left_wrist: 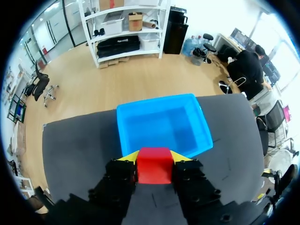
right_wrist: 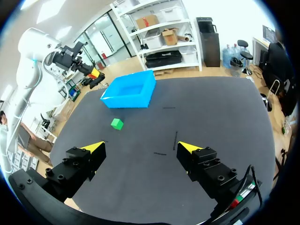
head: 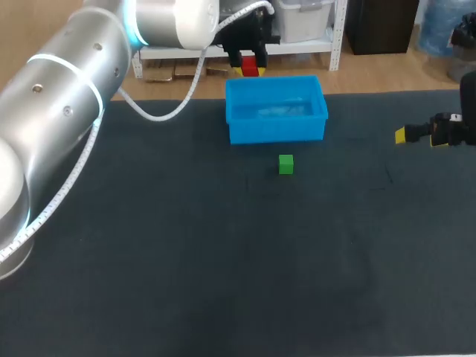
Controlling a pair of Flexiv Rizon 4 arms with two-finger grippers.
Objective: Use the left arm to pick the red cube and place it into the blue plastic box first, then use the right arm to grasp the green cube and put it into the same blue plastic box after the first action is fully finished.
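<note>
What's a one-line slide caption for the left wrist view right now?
Left gripper, shut on the red cube, poised at the edge of the empty blue plastic box.

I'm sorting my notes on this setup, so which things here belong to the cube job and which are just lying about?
Job: red cube, held in the left tool; blue box; green cube on the table; right tool, open.
Lying about: short dark marks on the table.

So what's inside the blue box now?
Nothing: the blue box shows a bare floor. The red cube sits clamped in the left pincer, covering part of its rim.
</note>
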